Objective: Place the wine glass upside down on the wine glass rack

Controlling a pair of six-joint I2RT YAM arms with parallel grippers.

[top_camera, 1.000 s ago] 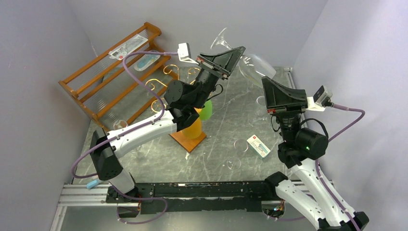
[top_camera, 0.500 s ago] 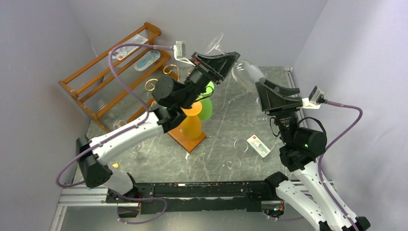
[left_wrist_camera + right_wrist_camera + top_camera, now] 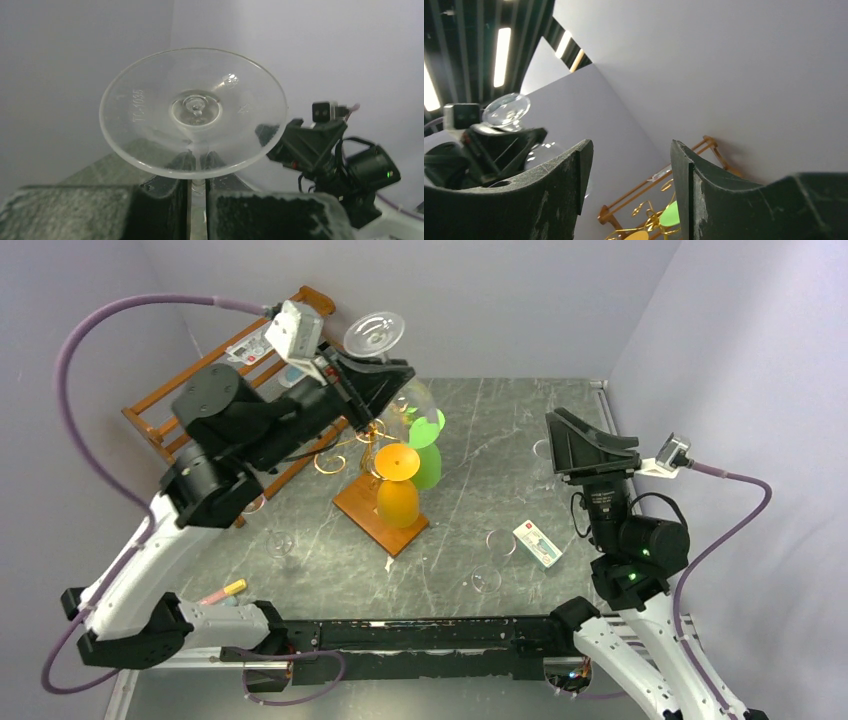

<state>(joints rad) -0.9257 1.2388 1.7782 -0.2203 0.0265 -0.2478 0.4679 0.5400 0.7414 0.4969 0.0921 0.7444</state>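
Note:
A clear wine glass [image 3: 376,334] hangs foot-up and bowl-down, its stem [image 3: 199,186] pinched between the fingers of my left gripper [image 3: 385,375]. That gripper [image 3: 199,200] is shut on the stem, high above the far side of the wine glass rack [image 3: 335,455]. The rack's gold scroll arms rise from a wooden base [image 3: 362,512] and carry an upside-down orange glass [image 3: 397,490] and a green one [image 3: 428,455]. My right gripper [image 3: 575,440] stands open and empty to the right, well apart from the glass. In the right wrist view its fingers [image 3: 631,150] frame the rack [image 3: 651,217].
A stepped slatted wooden shelf [image 3: 235,390] with packets stands at the back left. A small white box [image 3: 538,543], clear glass pieces [image 3: 486,580] and a marker [image 3: 225,591] lie on the marble tabletop. Grey walls close in on three sides.
My right gripper let go of the glass's bowl, opened and drew back. My left arm rose and swung left with the glass, turning it foot-up over the rack.

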